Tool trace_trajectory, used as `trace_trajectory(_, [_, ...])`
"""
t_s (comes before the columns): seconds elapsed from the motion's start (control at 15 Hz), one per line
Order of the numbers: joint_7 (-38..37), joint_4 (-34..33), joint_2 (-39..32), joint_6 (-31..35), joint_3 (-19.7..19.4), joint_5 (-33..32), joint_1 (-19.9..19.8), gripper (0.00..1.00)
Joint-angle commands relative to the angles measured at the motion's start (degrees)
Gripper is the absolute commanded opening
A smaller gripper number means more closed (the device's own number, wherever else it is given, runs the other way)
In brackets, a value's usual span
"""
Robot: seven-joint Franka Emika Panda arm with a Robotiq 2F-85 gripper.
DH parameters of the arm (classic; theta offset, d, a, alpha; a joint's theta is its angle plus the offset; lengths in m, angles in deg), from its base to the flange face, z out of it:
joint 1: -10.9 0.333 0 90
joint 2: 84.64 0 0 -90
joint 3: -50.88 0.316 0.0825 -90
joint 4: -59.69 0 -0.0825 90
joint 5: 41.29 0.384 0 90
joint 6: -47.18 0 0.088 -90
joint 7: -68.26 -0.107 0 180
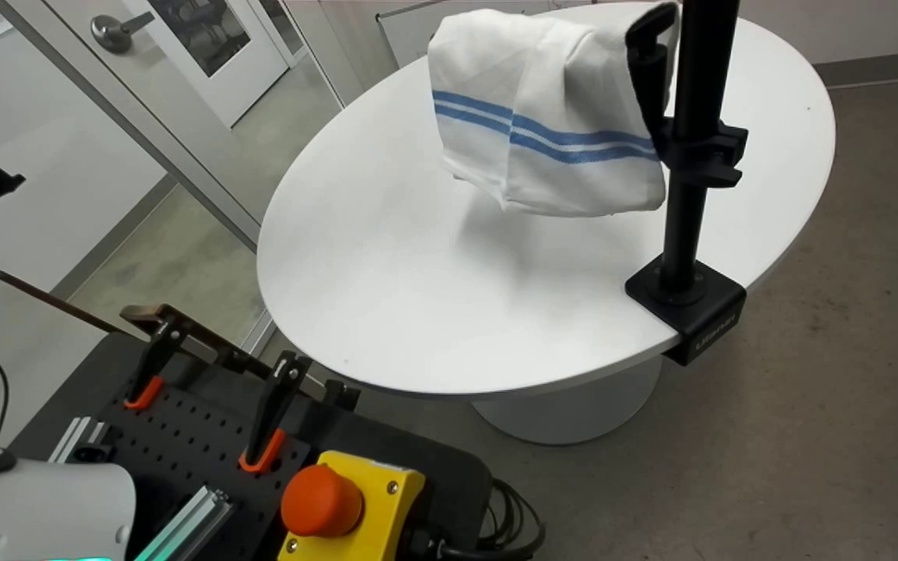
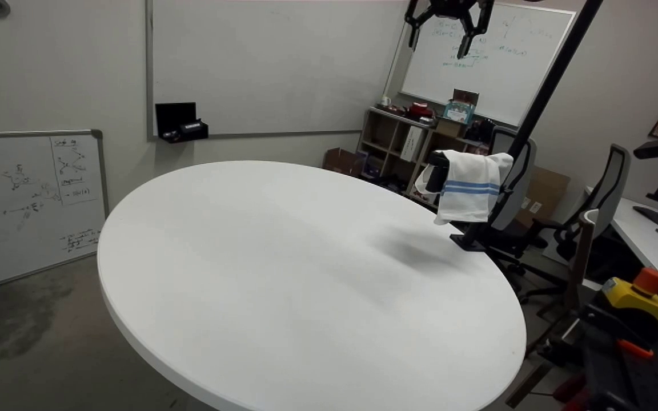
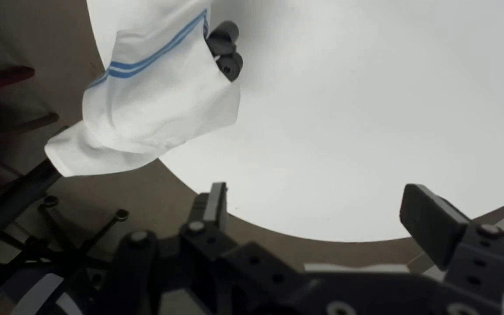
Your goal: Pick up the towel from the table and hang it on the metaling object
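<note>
A white towel with blue stripes hangs draped over the side arm of a black metal stand; it shows in both exterior views (image 1: 542, 117) (image 2: 469, 188) and in the wrist view (image 3: 160, 100). The stand's pole (image 1: 687, 226) (image 2: 557, 71) is clamped to the table edge. The stand arm's end (image 3: 229, 65) pokes out of the towel in the wrist view; the rest of the arm is mostly covered. My gripper (image 2: 437, 51) is high above the table, apart from the towel. Its fingers (image 3: 315, 192) are wide apart with nothing between them.
The round white table (image 1: 371, 273) (image 2: 283, 297) lies below. A yellow box with a red button (image 1: 355, 499) sits on a black cart by the table. Office chairs (image 2: 586, 222) and a shelf (image 2: 392, 137) stand behind the pole. Whiteboards (image 2: 283, 68) line the wall.
</note>
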Motion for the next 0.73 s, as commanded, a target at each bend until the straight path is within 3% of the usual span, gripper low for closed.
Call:
trace_trajectory(0.0, [9.76,11.74,11.14,1.76,1.40,4.70,0.44,1.00])
trace_trajectory(0.2, [17.29,18.14,18.62,2.26,2.52,6.30,0.87,1.00])
trace_trajectory(0.27, [12.50,11.36,11.95,-0.07,2.43,4.60,0.25,1.00])
trace_trajectory(0.47, [15.41,15.79,17.11,0.28,3.38,4.95,0.01,1.00])
trace_trajectory(0.67, [15.81,17.00,17.87,0.85,3.44,4.98,-0.07,1.00])
